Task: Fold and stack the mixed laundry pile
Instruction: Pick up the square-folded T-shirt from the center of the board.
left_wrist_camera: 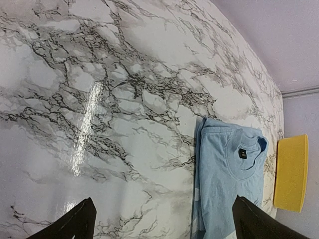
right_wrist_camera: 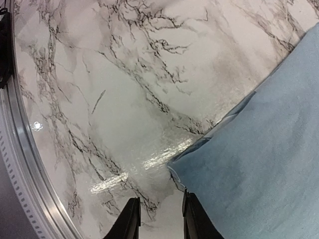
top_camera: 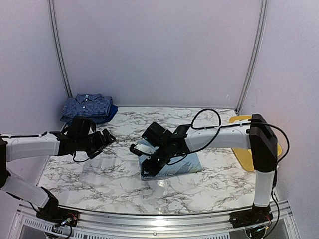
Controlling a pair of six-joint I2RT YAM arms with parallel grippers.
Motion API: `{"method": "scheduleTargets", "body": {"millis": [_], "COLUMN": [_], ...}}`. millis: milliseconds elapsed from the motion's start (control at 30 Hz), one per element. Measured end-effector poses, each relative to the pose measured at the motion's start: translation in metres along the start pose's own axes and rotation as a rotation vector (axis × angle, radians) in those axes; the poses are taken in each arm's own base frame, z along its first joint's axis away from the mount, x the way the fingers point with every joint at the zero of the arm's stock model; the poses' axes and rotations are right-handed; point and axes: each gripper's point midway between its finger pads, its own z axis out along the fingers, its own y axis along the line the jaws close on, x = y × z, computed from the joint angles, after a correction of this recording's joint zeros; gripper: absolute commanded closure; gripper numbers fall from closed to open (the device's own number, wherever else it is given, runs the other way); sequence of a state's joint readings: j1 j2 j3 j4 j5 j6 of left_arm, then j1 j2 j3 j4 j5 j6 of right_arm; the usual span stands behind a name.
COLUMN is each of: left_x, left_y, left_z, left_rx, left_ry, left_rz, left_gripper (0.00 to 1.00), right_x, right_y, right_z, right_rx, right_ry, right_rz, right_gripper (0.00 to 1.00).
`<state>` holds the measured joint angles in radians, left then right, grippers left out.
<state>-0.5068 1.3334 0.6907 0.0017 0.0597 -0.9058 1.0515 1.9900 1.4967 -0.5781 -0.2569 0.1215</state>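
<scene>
A plain light-blue T-shirt (top_camera: 185, 167) lies folded flat on the marble table (top_camera: 114, 169), right of centre. My right gripper (top_camera: 148, 165) hovers over its near-left corner. In the right wrist view the gripper (right_wrist_camera: 160, 222) has a narrow empty gap, with one fingertip (right_wrist_camera: 195, 219) at the shirt's (right_wrist_camera: 264, 164) edge. My left gripper (top_camera: 103, 139) is wide open and empty over bare table left of the shirt. Its view (left_wrist_camera: 164, 225) shows the shirt (left_wrist_camera: 227, 184) collar-up. A folded navy small-check shirt (top_camera: 87, 105) sits on a dark-blue piece (top_camera: 108, 114) at the back left.
A yellow plastic tub (top_camera: 238, 144) sits at the table's right edge, also in the left wrist view (left_wrist_camera: 291, 172). The table's metal front rail (right_wrist_camera: 20, 164) runs close to my right gripper. Pale walls enclose the back and sides.
</scene>
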Motion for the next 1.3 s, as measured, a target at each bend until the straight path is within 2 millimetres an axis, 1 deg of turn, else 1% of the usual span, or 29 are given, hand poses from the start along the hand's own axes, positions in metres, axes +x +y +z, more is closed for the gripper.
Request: {"method": "scheduleTargets", "body": {"millis": [100,233,267,367,500,567,667,700,800,867,933,1033,1133,1200,1300], "left_x": [0.002,0.001,0.002,0.004,0.017,0.026,0.038,0.04,0.039,0.04,0.043,0.044,0.047,0.05,0.054], "left_y": [0.006,0.006,0.007,0.01,0.028,0.04,0.055,0.057,0.048,0.043,0.034,0.019,0.01,0.006,-0.006], "left_z": [-0.003,-0.005,-0.004,-0.004,0.002,0.009,0.016,0.018,0.023,0.026,0.029,0.033,0.041,0.045,0.054], "left_rx": [-0.011,-0.013,-0.014,-0.021,-0.062,-0.096,-0.116,-0.11,-0.069,-0.053,-0.032,0.013,0.047,0.061,0.091], "left_ry": [-0.003,-0.011,-0.01,-0.006,0.021,0.042,0.058,0.06,0.058,0.067,0.077,0.092,0.104,0.112,0.126], "left_rz": [-0.019,-0.027,-0.03,-0.045,-0.102,-0.135,-0.182,-0.196,-0.215,-0.208,-0.197,-0.19,-0.205,-0.216,-0.23], "left_gripper": [0.01,0.01,0.01,0.01,0.01,0.01,0.01,0.01,0.01,0.01,0.01,0.01,0.01,0.01,0.01], "right_x": [0.01,0.024,0.024,0.014,0.005,0.004,0.003,0.002,-0.001,-0.008,-0.021,-0.045,-0.061,-0.065,-0.06], "right_y": [-0.006,-0.016,-0.017,-0.014,-0.013,-0.013,-0.014,-0.014,-0.017,-0.016,-0.016,-0.02,-0.023,-0.025,-0.024], "right_z": [0.017,0.04,0.042,0.046,0.056,0.056,0.055,0.054,0.049,0.041,0.027,0.0,-0.019,-0.022,-0.017], "right_rx": [0.016,0.046,0.053,0.068,0.113,0.13,0.139,0.14,0.14,0.128,0.11,0.09,0.076,0.069,0.051], "right_ry": [0.034,0.083,0.084,0.067,0.06,0.056,0.054,0.053,0.042,0.019,-0.025,-0.114,-0.182,-0.198,-0.187], "right_rz": [-0.001,-0.01,-0.016,-0.042,-0.078,-0.082,-0.081,-0.081,-0.074,-0.065,-0.053,-0.029,-0.021,-0.018,-0.017], "right_gripper": [0.72,0.72,0.74,0.81,1.0,1.0,1.0,1.0,1.0,1.0,1.0,1.0,1.0,1.0,1.0]}}
